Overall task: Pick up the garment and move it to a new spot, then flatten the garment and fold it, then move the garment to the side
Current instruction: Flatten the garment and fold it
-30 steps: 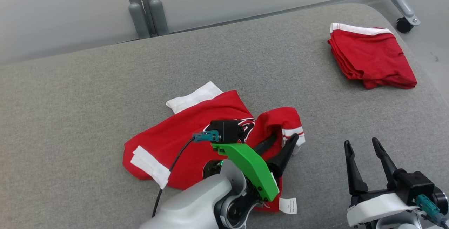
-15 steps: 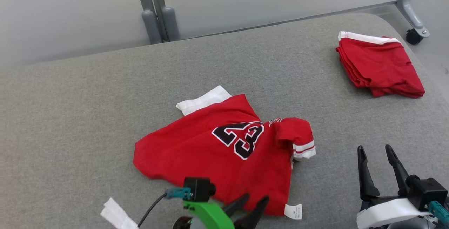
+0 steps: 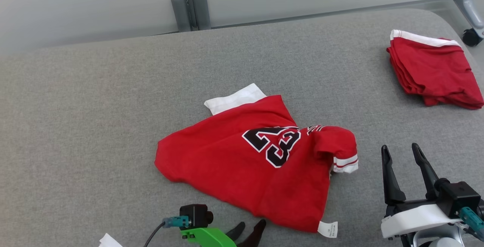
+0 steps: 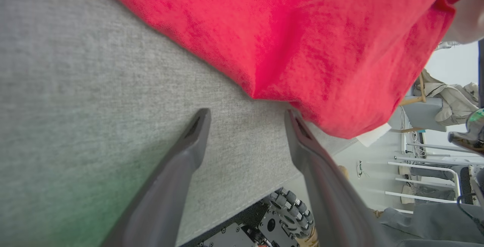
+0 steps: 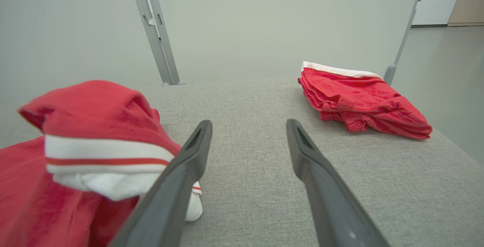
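Observation:
The garment is a red jersey with a black "23", white hems and a striped sleeve. It lies crumpled at the middle of the grey padded table. My left gripper is open at the table's near edge, just short of the garment's near hem. In the left wrist view the left gripper has only grey table between its fingers, and the garment lies just beyond them. My right gripper stands open to the right of the sleeve. The right wrist view has the right gripper empty, with the sleeve at its left.
A second red garment, folded, lies at the far right of the table, also in the right wrist view as a folded pile. Grey frame posts stand behind the far edge. A caster wheel is at the top right.
My left gripper has let go of the garment and pulled back to the near edge. The jersey now lies spread with its number showing. The head camera has shifted; the right gripper is still open.

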### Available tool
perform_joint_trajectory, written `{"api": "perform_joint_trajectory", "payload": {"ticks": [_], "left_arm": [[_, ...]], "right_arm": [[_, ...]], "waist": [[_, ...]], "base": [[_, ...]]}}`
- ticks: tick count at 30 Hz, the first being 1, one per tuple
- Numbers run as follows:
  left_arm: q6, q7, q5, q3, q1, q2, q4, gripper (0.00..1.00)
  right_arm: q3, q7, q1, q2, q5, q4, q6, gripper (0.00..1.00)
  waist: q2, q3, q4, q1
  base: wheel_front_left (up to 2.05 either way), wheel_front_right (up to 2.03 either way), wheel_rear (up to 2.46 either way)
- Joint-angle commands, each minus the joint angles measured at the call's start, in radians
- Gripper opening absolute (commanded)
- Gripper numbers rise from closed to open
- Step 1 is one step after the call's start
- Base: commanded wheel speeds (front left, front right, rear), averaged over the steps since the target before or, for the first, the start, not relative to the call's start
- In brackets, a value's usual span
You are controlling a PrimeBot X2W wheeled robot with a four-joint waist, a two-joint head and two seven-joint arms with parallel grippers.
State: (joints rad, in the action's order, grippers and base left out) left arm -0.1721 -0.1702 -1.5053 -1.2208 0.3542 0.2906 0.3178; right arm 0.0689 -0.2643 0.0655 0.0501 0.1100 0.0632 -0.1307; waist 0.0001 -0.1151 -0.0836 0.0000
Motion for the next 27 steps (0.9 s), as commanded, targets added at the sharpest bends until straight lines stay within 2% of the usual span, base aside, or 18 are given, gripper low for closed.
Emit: {"api": "perform_joint_trajectory", "payload": {"ticks": [1,6,10,12,13,14,15,16,17,24,27], "left_arm": [[0.015,0.009,-0.012,0.0,0.0,-0.012,0.031,1.0],[0.119,0.031,0.009,-0.017,0.03,-0.078,0.142,1.0],[0.204,-0.006,0.012,0.001,0.055,-0.146,0.205,1.0],[0.23,-0.027,0.004,0.023,0.067,-0.167,0.239,1.0],[0.241,-0.037,-0.002,0.035,0.075,-0.179,0.259,0.95],[0.244,-0.046,-0.007,0.049,0.081,-0.188,0.278,0.75],[0.247,-0.057,-0.009,0.064,0.091,-0.197,0.305,0.42],[0.251,-0.063,-0.01,0.073,0.097,-0.203,0.325,0.03],[0.252,-0.069,-0.011,0.081,0.103,-0.209,0.351,0.0],[0.266,-0.08,0.038,0.055,0.137,-0.22,0.425,0.0],[0.272,-0.073,0.046,0.05,0.12,-0.163,0.378,0.0]], "right_arm": [[0.002,0.0,-0.013,0.001,-0.006,-0.003,0.0,1.0],[0.005,0.0,-0.013,0.001,-0.007,0.003,0.0,1.0],[0.006,0.0,-0.018,0.001,0.0,0.003,0.0,1.0],[0.007,0.0,-0.021,0.001,0.001,0.002,0.0,1.0],[0.008,0.0,-0.023,0.001,0.0,0.002,0.0,1.0],[0.009,0.0,-0.023,0.001,0.0,0.003,0.0,1.0],[0.009,0.0,-0.025,0.001,-0.001,0.003,0.0,1.0],[0.009,0.0,-0.026,0.001,-0.002,0.003,0.0,1.0],[0.008,0.0,-0.027,0.001,-0.004,0.003,0.0,1.0],[0.014,0.0,-0.017,0.001,-0.006,0.007,0.0,1.0],[0.028,0.0,0.005,0.001,-0.001,0.008,0.0,1.0]], "waist": [[-0.0001,-0.032,-0.014,0.0],[-0.0001,-0.062,-0.037,0.0],[-0.0001,-0.076,-0.054,0.0],[-0.0001,-0.078,-0.058,0.0],[-0.0001,-0.08,-0.06,0.0],[-0.0001,-0.08,-0.061,0.0],[-0.0001,-0.081,-0.062,0.0],[-0.0001,-0.082,-0.063,0.0],[-0.0001,-0.083,-0.063,0.0],[-0.0001,-0.063,-0.05,0.0],[-0.0001,-0.038,-0.029,0.0]], "base": [[0.0,0.0,0.0],[0.0,0.0,0.0],[0.0,0.0,0.0],[0.0,0.0,0.0],[0.0,0.0,0.0],[0.0,0.0,0.0],[0.0,0.0,0.0],[0.0,0.0,0.0],[0.0,0.0,0.0],[0.0,0.0,0.0],[0.0,0.0,0.0]]}}
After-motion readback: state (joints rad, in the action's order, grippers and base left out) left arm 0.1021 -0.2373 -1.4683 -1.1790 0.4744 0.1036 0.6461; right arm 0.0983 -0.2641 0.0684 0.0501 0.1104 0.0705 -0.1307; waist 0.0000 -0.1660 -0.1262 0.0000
